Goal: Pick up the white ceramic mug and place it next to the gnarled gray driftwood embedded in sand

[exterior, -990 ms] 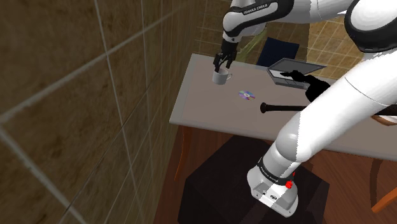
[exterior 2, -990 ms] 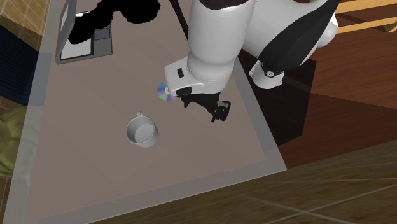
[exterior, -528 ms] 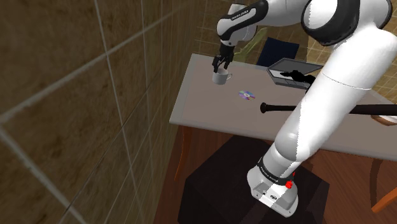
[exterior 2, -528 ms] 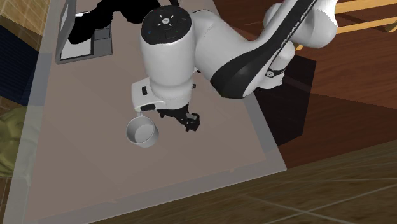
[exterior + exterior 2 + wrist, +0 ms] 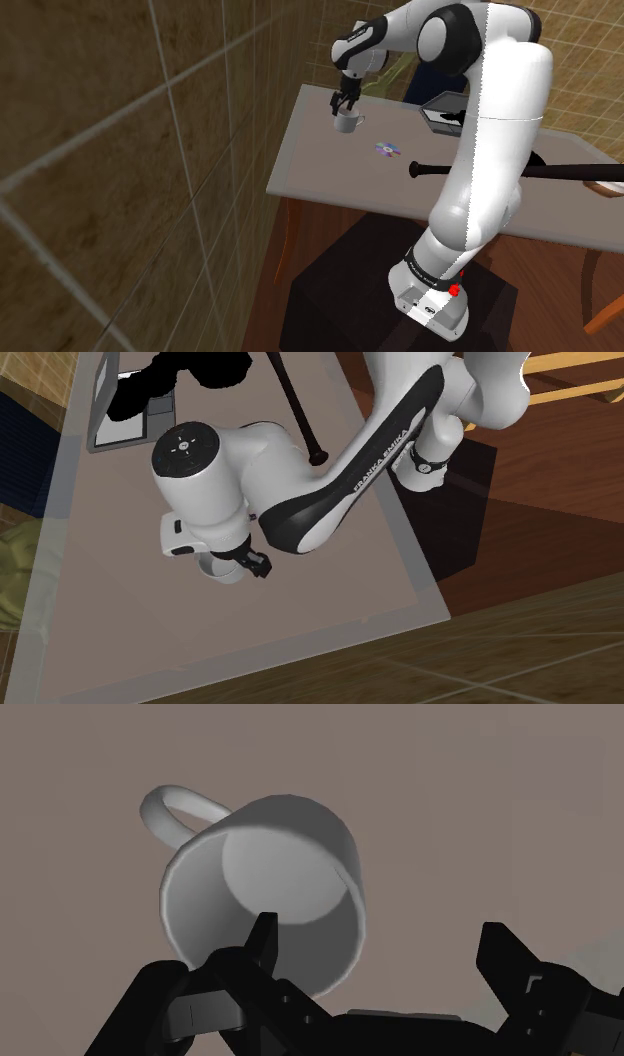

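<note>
Fingers (image 5: 262, 944): black pair, spread wide apart, nothing clasped. The gripper (image 5: 380, 929) hangs close above the mug.

Mug (image 5: 270, 874): white, upright on the worktop, mouth up, with its handle on the side away from the fingers. One fingertip stands over the mouth by the rim and the other out past the wall, so part of the wall lies between them. Contact cannot be told.

Worktop (image 5: 330, 170): plain grey-brown table. The mug (image 5: 346, 122) sits near its far corner at the shoulder view's left, under the gripper (image 5: 345, 103). Well apart from the mug lie a compact disc (image 5: 388, 150), a black baseball bat (image 5: 560, 172) and a grey open laptop with a black shape over it.

Room: brown tiled wall (image 5: 120, 150) along the shoulder view's left, and dark wooden floor (image 5: 520, 612). The black box stand (image 5: 340, 280) is below the worktop's near edge.

Change since half a second ago: in the second exterior view the hand has slid across and now covers most of the mug (image 5: 222, 569), which then lay exposed beside it. The mug itself has not shifted.
</note>
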Controlling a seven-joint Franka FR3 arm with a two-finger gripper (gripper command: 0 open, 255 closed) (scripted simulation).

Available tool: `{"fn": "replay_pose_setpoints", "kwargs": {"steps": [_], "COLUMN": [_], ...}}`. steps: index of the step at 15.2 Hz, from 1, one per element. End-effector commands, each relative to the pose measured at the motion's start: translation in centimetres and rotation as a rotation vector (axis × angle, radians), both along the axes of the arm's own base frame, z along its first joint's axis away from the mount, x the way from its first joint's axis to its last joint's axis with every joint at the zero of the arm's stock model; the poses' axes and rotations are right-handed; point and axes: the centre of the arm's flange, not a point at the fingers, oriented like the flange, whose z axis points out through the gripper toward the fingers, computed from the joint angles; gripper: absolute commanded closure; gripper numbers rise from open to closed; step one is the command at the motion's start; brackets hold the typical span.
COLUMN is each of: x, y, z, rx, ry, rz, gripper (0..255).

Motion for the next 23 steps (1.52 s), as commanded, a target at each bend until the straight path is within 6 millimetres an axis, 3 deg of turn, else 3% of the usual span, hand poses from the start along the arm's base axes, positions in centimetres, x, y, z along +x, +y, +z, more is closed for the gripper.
{"fn": "replay_pose_setpoints", "kwargs": {"steps": [1,7,15,16,23], "x": [0.6,0.9,0.9,0.9,0.9], "y": [-0.8,-0.9,-0.9,-0.9,-0.9], "z": [-1.1,-4.5,-4.5,-4.5,-4.5], "rx": [0.000,0.000,0.001,0.001,0.001], "ry": [-0.001,-0.001,-0.001,-0.001,-0.001], "rz": [0.001,0.001,0.001,0.001,0.001], "gripper": [0,0,0,255,255]}}
